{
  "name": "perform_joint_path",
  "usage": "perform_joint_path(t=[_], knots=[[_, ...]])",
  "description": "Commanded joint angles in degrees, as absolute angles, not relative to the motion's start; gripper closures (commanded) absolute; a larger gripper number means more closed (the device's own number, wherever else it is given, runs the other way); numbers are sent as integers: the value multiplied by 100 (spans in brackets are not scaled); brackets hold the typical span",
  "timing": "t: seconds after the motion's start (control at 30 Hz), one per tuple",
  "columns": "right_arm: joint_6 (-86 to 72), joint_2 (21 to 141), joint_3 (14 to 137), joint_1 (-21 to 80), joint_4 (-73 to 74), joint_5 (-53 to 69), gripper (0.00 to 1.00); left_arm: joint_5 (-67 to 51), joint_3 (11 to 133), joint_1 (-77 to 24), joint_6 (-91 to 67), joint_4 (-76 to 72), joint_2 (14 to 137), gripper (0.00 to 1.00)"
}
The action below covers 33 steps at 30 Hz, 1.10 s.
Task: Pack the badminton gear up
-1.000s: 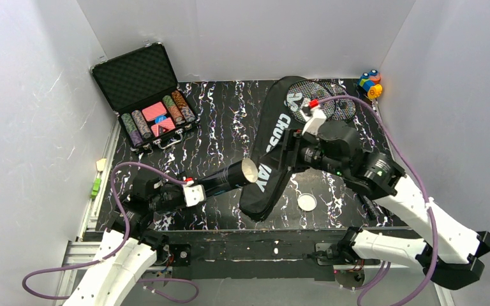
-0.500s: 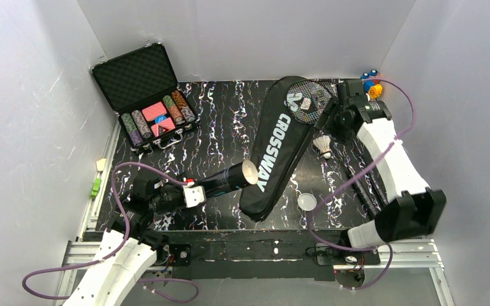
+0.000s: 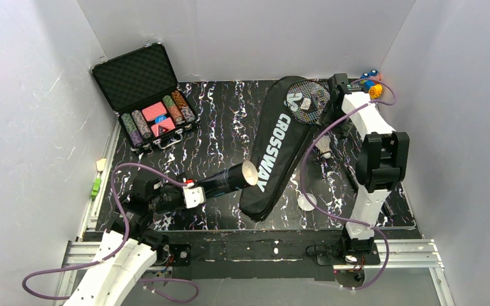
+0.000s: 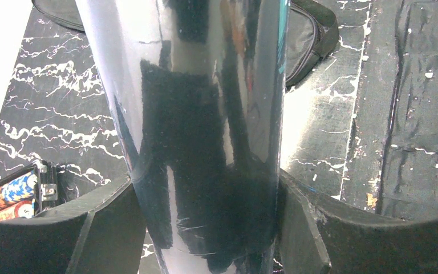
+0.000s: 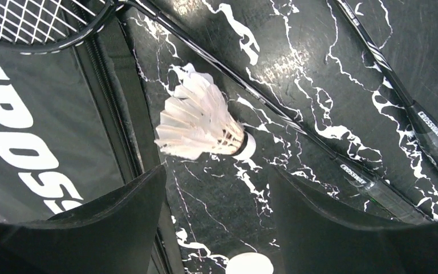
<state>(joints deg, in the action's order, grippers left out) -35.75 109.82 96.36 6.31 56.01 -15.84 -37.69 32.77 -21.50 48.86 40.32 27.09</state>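
I see the left gripper clamped on the long dark tube, 1 finger on each side of it. The tube is held low over the near left part of the marbled table, its open mouth pointing right at the left edge of the black CROSSWAY bag.

The bag lies diagonally across the middle of the table. The heads of the rackets rest on its far end, and 2 dark shafts run toward the near right.

The right gripper hangs over the far right with its jaws wide apart and nothing between them. A white shuttlecock lies on the table just right of the bag, on its side. A round white lid sits nearer me.

A case of poker chips stands open at the far left. Toy blocks sit in the far right corner.
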Motion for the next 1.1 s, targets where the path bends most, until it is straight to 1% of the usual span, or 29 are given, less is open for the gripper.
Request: perform_joint_path(t=[0.0, 0.33, 0.4, 0.5, 0.67, 0.87, 0.97, 1.07], knots=[[-3535, 11251, 10159, 571, 5705, -1771, 27, -3872, 3479, -2162, 4977, 3989, 2641, 81], [-3485, 11927, 10507, 560, 5758, -1771, 31, -3869, 3477, -2162, 4982, 4032, 2610, 81], [-3464, 12017, 10577, 562, 5804, -1770, 33, -3857, 3471, -2162, 4981, 4042, 2601, 81], [-3423, 12066, 10574, 562, 5835, -1749, 40, -3867, 3463, -2162, 4975, 4043, 2601, 81], [-3343, 11943, 10347, 554, 5731, -1717, 43, -3866, 3472, -2162, 4999, 4064, 2582, 82], [-3284, 11774, 10233, 554, 5704, -1668, 75, -3869, 3493, -2162, 5020, 4102, 2556, 82], [-3274, 11724, 10215, 554, 5728, -1657, 86, -3859, 3509, -2162, 5014, 4134, 2532, 82], [-3275, 11609, 10212, 554, 5771, -1587, 94, -3853, 3515, -2162, 5025, 4165, 2487, 81]])
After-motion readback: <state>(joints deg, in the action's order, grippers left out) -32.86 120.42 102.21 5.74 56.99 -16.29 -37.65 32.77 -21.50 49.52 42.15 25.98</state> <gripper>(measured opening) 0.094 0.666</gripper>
